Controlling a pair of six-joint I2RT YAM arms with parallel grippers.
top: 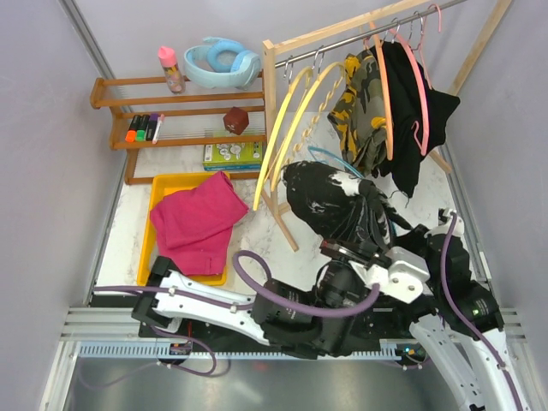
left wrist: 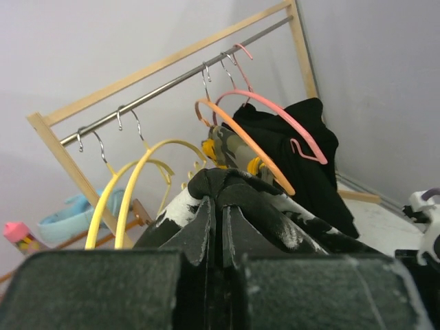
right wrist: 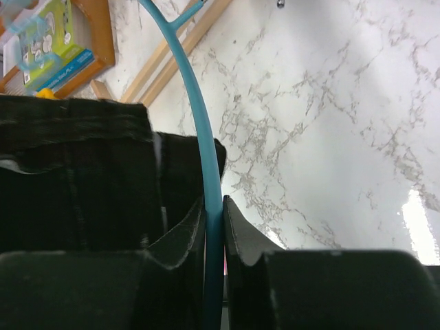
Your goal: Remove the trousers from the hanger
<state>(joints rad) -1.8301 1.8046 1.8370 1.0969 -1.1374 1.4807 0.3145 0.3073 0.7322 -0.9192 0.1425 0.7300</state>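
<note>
The left fingers (left wrist: 196, 234) are pressing together on a fold of the speckled trousers (top: 330, 201), pinching the cloth near its top. The right fingers (right wrist: 240, 230) are pinching the thin arm of the teal hanger (right wrist: 205, 158), with black cloth lying just beside them. Trousers and hanger are being held together right of the middle of the bench (right wrist: 330, 124), close in front of the rail (top: 342, 38). The trousers seem to be draping over the hanger, though the crossing point is hidden under the cloth.

The step in hand looks like the separation itself: one arm is holding the hanger and the other is holding the garment. The magenta trousers (top: 199, 218) are lying in the yellow tray (top: 145, 248) by the left edge, so one pair is done. The camouflage trousers (top: 360, 111) and the black trousers (top: 419, 120) are hanging on the rail at the far right corner, not yet taken off.

The next move is probably calling for the two grips to draw apart. The right would be holding the hanger firm while the left slides the cloth off the open end of its arm. The pull should be running along the arm rather than across it, so the fabric is not bunching or snagging. The tray looks like the likely place for the freed pair.
</note>
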